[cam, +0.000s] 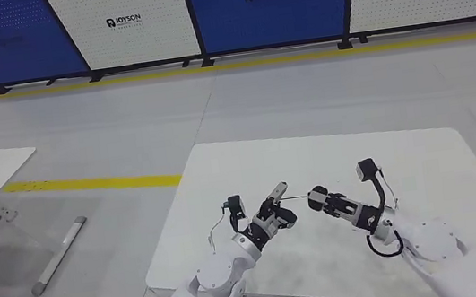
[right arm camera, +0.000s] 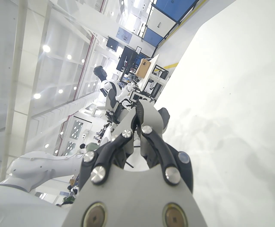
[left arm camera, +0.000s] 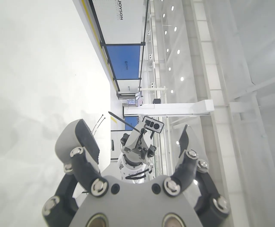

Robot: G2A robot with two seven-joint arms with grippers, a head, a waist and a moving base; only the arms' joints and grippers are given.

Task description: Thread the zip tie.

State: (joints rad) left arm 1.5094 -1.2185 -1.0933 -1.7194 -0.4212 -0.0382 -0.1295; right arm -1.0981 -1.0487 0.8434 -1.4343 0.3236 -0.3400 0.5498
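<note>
Zip tie (left arm camera: 123, 121) is clamped between your right fingers (right arm camera: 150, 116), which are pressed together on it. Its free end sticks out past their tips toward your left fingers (left arm camera: 86, 139). Those are spread wide with the free end between them, above the worktop (cam: 420, 161). I cannot tell where the tie's head is.

The step in hand looks like taking hold of that free end. Line the left fingers up so the strip lies centred between the pads, then close near the tip, leaving a little strip to steer with. Hold the right grip firm, because a strip this thin will likely flex or twist if pushed sideways.
</note>
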